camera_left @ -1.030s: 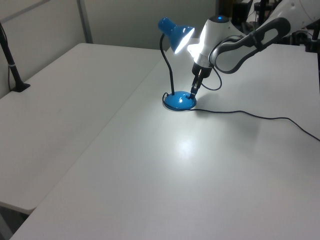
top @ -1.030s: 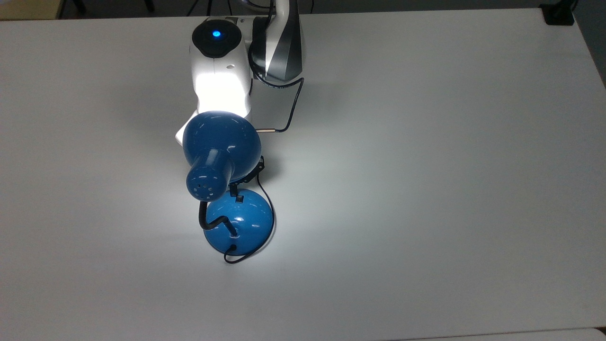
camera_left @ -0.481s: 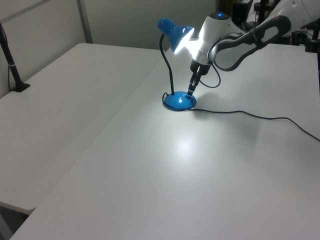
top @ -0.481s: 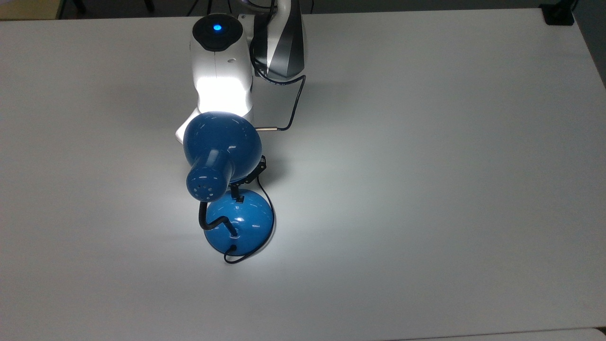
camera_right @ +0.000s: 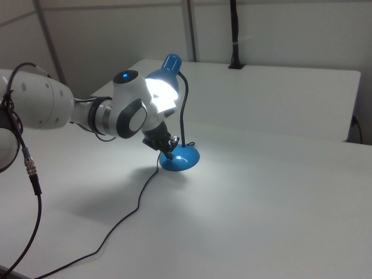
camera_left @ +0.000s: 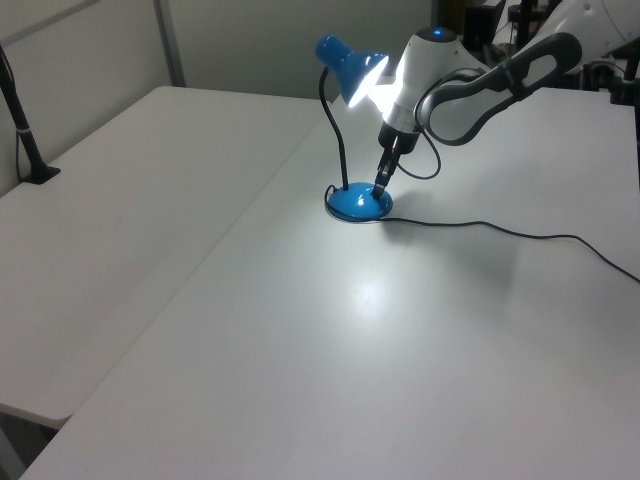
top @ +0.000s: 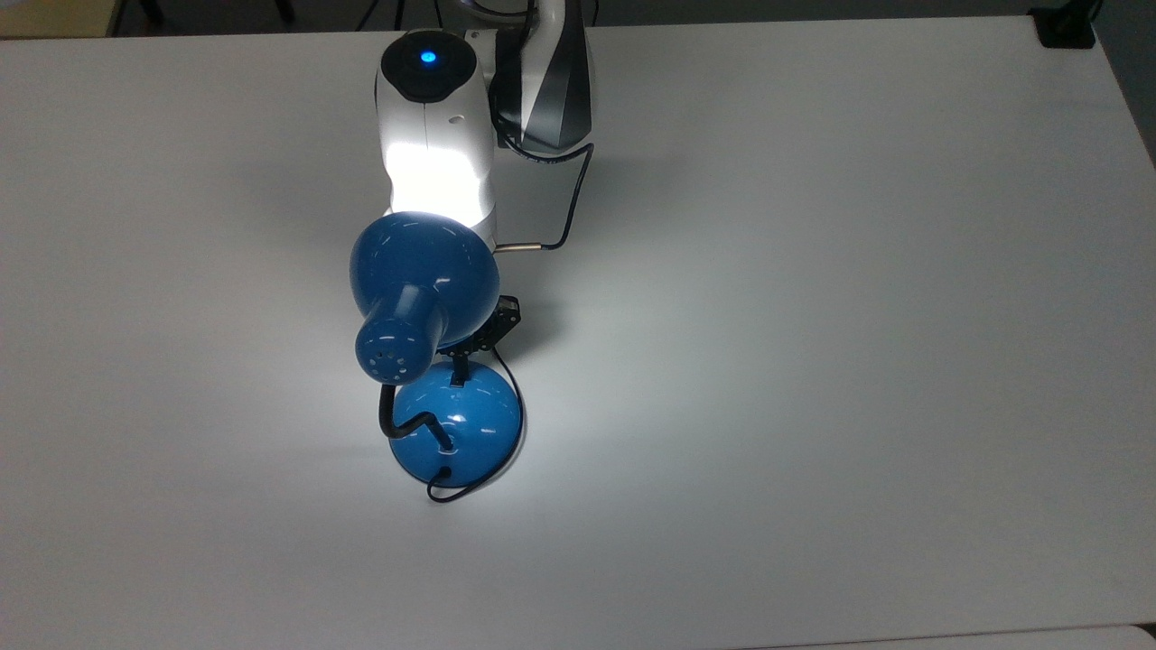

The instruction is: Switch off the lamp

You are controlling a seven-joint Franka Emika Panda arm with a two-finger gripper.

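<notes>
The blue lamp stands lit on the white table, its shade (top: pixel 424 275) (camera_left: pixel 352 68) (camera_right: pixel 165 78) throwing bright light onto my arm. Its domed base (top: pixel 470 429) (camera_left: pixel 355 205) (camera_right: pixel 183 158) carries a small black switch (top: pixel 458 383) on the side nearest the arm. A black bendy neck (top: pixel 406 424) rises from the base. My gripper (top: pixel 461 365) (camera_left: pixel 380 186) (camera_right: pixel 168 154) points down under the shade, shut, with its tip at the switch on the base. The tip rests on the switch.
The lamp's thin black cord (camera_left: pixel 500 230) (camera_right: pixel 136 206) trails across the table away from the base. A black clamp post (camera_left: pixel 28 150) (camera_right: pixel 234 38) stands at a table edge. A dark block (top: pixel 1066 27) sits at the top view's upper right corner.
My wrist has shifted slightly toward the top view's right, and the gripper tip has stayed at the switch. The lamp stays lit and has not moved.
</notes>
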